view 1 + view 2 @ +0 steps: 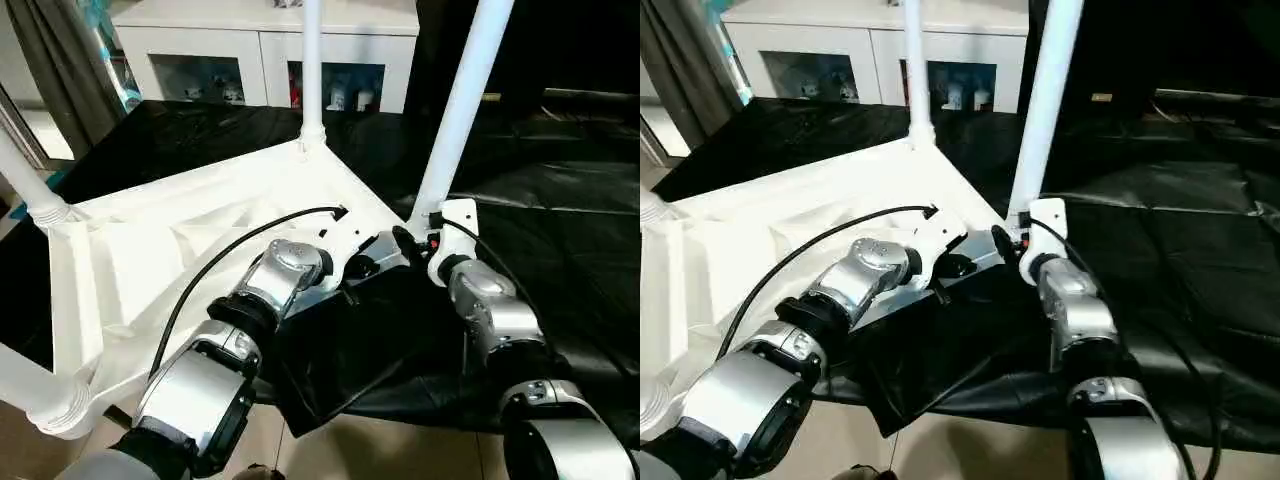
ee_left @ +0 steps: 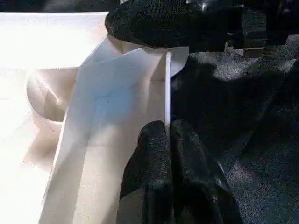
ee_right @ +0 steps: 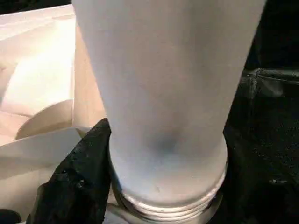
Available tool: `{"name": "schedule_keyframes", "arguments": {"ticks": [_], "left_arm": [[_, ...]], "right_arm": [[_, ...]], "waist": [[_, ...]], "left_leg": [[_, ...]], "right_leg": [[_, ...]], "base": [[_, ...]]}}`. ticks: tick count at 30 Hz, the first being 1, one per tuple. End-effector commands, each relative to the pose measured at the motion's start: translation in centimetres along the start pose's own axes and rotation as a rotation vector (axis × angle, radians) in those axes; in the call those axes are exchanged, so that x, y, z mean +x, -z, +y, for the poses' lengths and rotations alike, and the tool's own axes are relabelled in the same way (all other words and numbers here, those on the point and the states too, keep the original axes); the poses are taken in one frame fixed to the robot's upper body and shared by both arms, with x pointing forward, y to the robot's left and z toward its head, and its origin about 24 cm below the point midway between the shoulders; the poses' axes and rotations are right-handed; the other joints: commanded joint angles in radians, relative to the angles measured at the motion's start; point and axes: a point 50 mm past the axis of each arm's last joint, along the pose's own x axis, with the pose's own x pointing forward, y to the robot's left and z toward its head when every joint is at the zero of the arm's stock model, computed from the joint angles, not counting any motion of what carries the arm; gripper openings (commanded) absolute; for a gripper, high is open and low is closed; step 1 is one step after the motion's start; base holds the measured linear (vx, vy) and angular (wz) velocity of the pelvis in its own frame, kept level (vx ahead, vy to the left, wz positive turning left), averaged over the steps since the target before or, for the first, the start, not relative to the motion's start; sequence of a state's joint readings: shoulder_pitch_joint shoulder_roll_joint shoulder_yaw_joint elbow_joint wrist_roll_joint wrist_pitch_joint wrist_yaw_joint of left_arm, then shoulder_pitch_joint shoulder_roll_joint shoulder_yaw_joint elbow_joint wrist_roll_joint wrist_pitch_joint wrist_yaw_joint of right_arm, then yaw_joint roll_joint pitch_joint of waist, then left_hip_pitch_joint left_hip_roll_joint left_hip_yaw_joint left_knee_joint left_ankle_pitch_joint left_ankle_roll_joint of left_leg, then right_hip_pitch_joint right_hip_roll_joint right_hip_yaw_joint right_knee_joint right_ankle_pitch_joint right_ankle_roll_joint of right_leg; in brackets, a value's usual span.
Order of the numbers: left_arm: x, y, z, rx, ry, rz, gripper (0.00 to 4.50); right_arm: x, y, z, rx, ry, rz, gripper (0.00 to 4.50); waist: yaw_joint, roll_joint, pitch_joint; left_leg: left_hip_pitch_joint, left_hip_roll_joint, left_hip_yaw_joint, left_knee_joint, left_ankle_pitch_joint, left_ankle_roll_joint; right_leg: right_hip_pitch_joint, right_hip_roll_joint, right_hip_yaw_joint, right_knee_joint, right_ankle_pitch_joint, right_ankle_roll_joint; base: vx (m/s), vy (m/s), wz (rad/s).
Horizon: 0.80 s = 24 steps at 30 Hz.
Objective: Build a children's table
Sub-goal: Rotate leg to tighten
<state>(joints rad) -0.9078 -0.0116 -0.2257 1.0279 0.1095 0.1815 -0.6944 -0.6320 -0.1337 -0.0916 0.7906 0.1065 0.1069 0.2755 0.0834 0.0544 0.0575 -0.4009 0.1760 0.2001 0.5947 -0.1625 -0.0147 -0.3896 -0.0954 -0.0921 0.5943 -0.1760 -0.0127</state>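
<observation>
The white children's table (image 1: 150,260) lies upside down on a black sheet, ribbed underside up. Three legs stand in its corner sockets: a far one (image 1: 312,70), one at the left (image 1: 25,180) and one nearest me at the left (image 1: 30,385). A fourth leg (image 1: 460,110) rises tilted from the near right corner. My right gripper (image 1: 425,235) is shut around that leg's base, one black finger (image 3: 81,177) against the tube just above its threaded end. My left gripper (image 1: 375,245) is shut on the table's thin rim (image 2: 167,93) beside that corner.
The black sheet (image 1: 560,220) covers the platform, and a fold (image 1: 340,370) hangs over its near edge above the beige floor. A white glass-door cabinet (image 1: 220,40) stands behind. A grey curtain (image 1: 60,60) hangs at the far left.
</observation>
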Motion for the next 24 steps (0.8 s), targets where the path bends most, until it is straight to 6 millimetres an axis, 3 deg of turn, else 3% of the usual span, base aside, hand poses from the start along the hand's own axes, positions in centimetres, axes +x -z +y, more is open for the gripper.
{"name": "schedule_keyframes", "arguments": {"ticks": [1,2,3,4,7,12,16,18,19,24], "left_arm": [[0.1,-1.8,0.0,0.042,-0.005,-0.075,0.0],[0.0,-1.7,0.1,0.055,-0.002,-0.077,0.0],[-0.2,-1.6,0.3,0.059,0.004,-0.074,0.0],[-0.3,-1.5,0.3,0.061,0.009,-0.076,0.0],[-1.0,-1.0,0.6,0.085,0.067,-0.084,0.0],[-2.2,0.0,0.8,0.126,0.171,-0.086,0.0],[-4.2,1.5,1.0,0.175,0.334,-0.063,0.0],[-4.7,1.8,1.2,0.178,0.358,-0.058,0.0],[-4.9,1.9,1.2,0.177,0.366,-0.057,0.0],[-6.1,2.5,1.6,0.178,0.417,-0.045,0.0]], "right_arm": [[0.7,0.8,4.0,0.022,-0.203,0.026,3.3],[0.6,0.7,3.9,0.013,-0.215,0.023,3.5],[0.6,0.5,3.7,-0.007,-0.227,0.019,3.5],[0.5,0.5,3.6,-0.021,-0.232,0.019,3.56],[-0.2,0.3,2.6,-0.104,-0.329,0.021,3.56],[-1.6,0.0,1.7,-0.17,-0.489,0.029,3.56],[-3.6,-0.1,0.4,-0.234,-0.653,0.069,3.56],[-4.0,-0.1,0.1,-0.247,-0.689,0.081,3.56],[-4.2,-0.2,0.0,-0.253,-0.706,0.086,3.56],[-5.0,-0.2,-0.4,-0.273,-0.772,0.115,3.56]], "waist": [[-0.003,-0.006,-0.076],[-0.007,-0.007,-0.076],[-0.007,-0.001,-0.077],[-0.011,-0.004,-0.076],[-0.014,-0.002,-0.077],[-0.01,-0.003,-0.078],[-0.005,-0.007,-0.076],[-0.002,-0.001,-0.076],[-0.001,-0.006,-0.075],[0.017,-0.002,-0.074]], "left_leg": [[0.03,0.056,-0.033,-0.07,-0.242,0.047],[0.029,0.057,-0.034,-0.072,-0.248,0.048],[0.031,0.057,-0.034,-0.071,-0.252,0.047],[0.028,0.058,-0.034,-0.072,-0.259,0.048],[0.029,0.056,-0.033,-0.071,-0.262,0.05],[0.024,0.06,-0.031,-0.066,-0.227,0.088],[0.022,0.064,-0.03,-0.067,-0.236,0.097],[0.028,0.067,-0.029,-0.068,-0.244,0.089],[0.029,0.067,-0.029,-0.068,-0.245,0.084],[0.035,0.071,-0.029,-0.073,-0.267,0.054]], "right_leg": [[0.042,-0.075,0.047,-0.078,-0.199,-0.22],[0.043,-0.073,0.047,-0.076,-0.195,-0.221],[0.042,-0.073,0.047,-0.075,-0.191,-0.223],[0.044,-0.072,0.047,-0.074,-0.18,-0.227],[0.045,-0.072,0.046,-0.074,-0.173,-0.236],[0.049,-0.072,0.044,-0.067,-0.131,-0.254],[0.05,-0.073,0.045,-0.067,-0.157,-0.254],[0.042,-0.071,0.047,-0.066,-0.167,-0.261],[0.042,-0.071,0.047,-0.067,-0.173,-0.26],[0.036,-0.074,0.051,-0.068,-0.208,-0.25]], "base": [[0.0,0.0,0.0],[0.0,0.0,0.0],[0.0,0.0,0.0],[0.0,0.0,0.0],[0.0,0.0,0.0],[0.0,0.0,0.0],[0.0,0.0,0.0],[0.0,0.0,0.0],[0.0,0.0,0.0],[0.0,0.0,0.0]]}}
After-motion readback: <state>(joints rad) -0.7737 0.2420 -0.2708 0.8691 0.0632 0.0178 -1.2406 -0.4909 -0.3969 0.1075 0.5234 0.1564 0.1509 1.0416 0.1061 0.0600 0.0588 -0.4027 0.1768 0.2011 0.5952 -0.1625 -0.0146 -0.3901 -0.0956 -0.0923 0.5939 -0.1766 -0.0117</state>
